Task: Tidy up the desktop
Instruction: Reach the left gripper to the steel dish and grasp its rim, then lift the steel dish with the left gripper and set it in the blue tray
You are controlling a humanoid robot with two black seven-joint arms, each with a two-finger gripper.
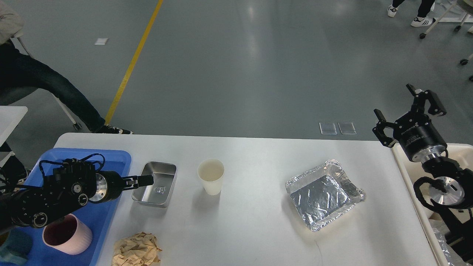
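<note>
The white desktop point(255, 229) carries a small steel tray point(159, 189), a white paper cup point(211, 181), a foil tray point(320, 195) and a crumpled brown paper point(136, 250). My left gripper point(145, 180) reaches from the left over the steel tray's left rim. It is seen side-on, so its fingers cannot be told apart. My right gripper point(405, 111) is open and empty, held up past the desktop's far right corner.
A blue plastic tray point(111, 157) lies at the left with a pink mug point(68, 232) and a teal item point(14, 247) in it. A beige bin point(456, 151) stands off the right edge. A seated person's legs point(44, 85) are at the far left.
</note>
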